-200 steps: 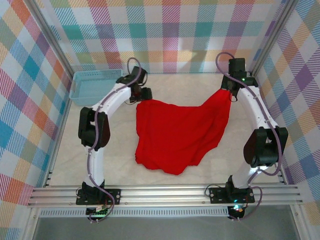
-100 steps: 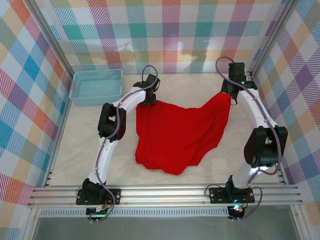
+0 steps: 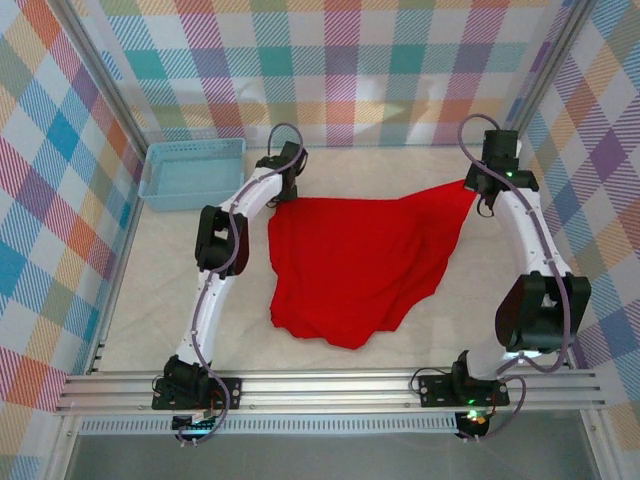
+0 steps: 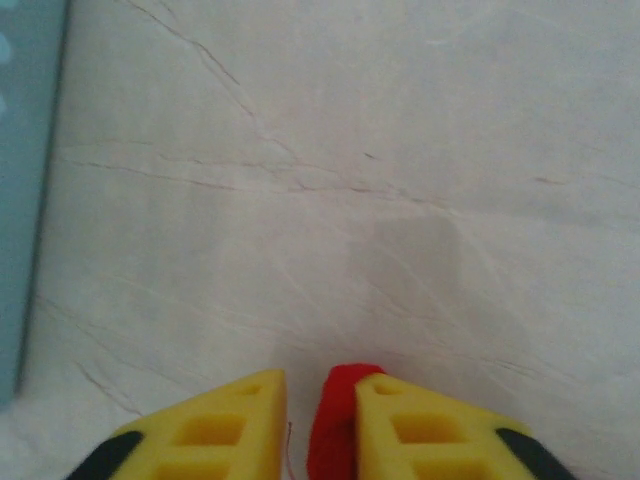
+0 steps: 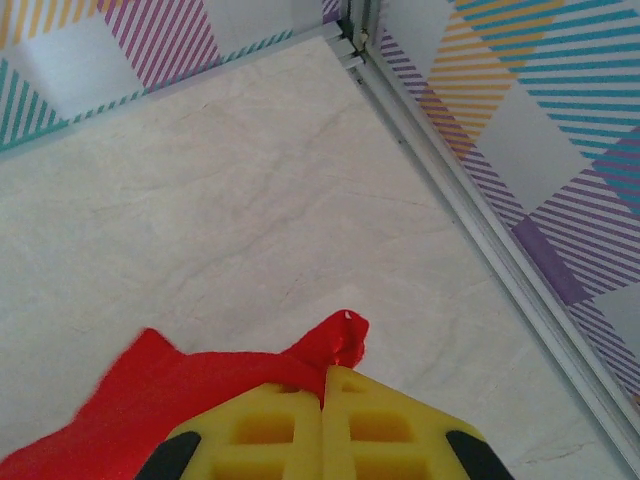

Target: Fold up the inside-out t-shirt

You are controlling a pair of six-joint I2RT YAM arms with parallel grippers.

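Left claw (image 4: 318, 388) just went from wide open to a narrow pinch, and on its wrist cam there's a nub of red cloth between the yellow fingers, but they're still closing, so I'm not calling that a grip on the t-shirt (image 3: 350, 265) yet. A second ago that arm was higher up over the shirt's far left corner with nothing in it. It came down at the far left corner of the shirt and is still closing there. The right claw (image 5: 325, 372) is fully closed on the far right corner, same as before, but that arm has pulled out toward the right wall.

Net result: the far edge, which sagged in a dip between the two corners, now runs as a pretty straight line from claw to claw. The rest of the shirt lies spread on the table (image 3: 150, 290) in the middle, with the near end rumpled and rounded.

So I reckon I only have the far right corner and can't start the actual fold yet. Not sure how deep the left bite will be though, it could slip.
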